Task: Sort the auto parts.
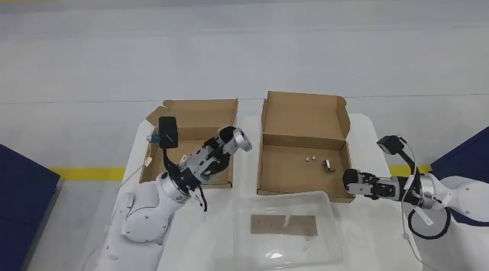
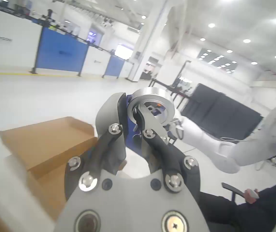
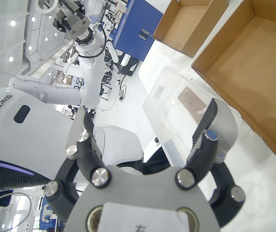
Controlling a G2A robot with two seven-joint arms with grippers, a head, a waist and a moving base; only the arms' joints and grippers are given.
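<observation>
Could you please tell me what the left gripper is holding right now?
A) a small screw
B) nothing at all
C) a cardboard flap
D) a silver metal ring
D: in the left wrist view the left gripper is shut on a silver metal ring, pinching its rim.

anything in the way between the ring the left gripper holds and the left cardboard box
Nothing visible does. The left gripper holds the metal ring raised near the right edge of the left cardboard box, which lies open with its lid folded back.
</observation>
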